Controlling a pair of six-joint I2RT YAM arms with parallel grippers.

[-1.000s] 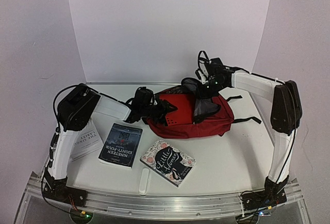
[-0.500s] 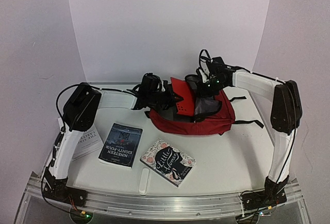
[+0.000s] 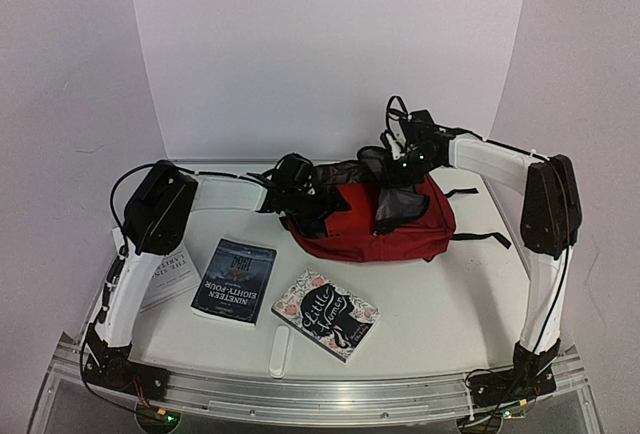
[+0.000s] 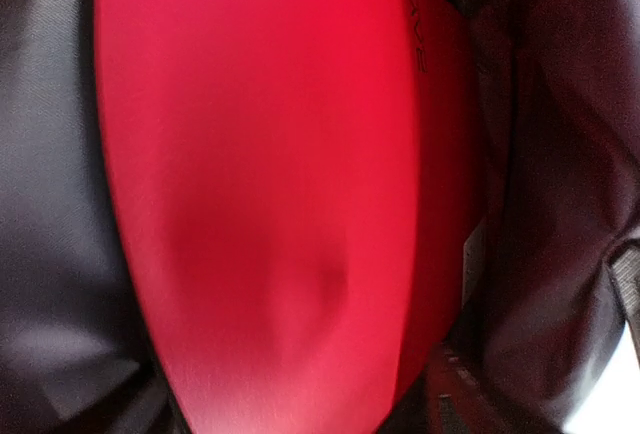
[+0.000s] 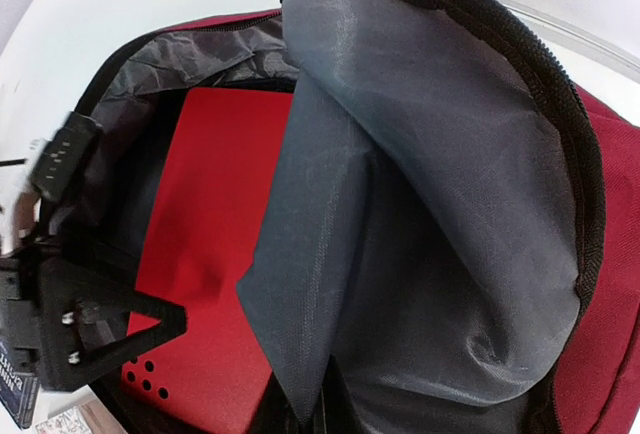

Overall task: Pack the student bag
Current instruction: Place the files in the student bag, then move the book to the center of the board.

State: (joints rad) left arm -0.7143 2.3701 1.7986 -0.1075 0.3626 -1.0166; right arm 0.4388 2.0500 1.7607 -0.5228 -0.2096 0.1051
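Since a moment ago the student bag (image 3: 400, 234), slumped at the back of the worktop (image 3: 450, 294), has taken in the red folder (image 5: 215, 214), which stood upright above its mouth. Soft dark red cloth with slick grey lining, the bag could sag shut if the right gripper (image 3: 398, 166), clamped tight on the raised flap, slips. Stiff, smooth and flat, the folder might snag the left gripper (image 3: 312, 206) when it backs out; its jaws look spread, holding nothing.
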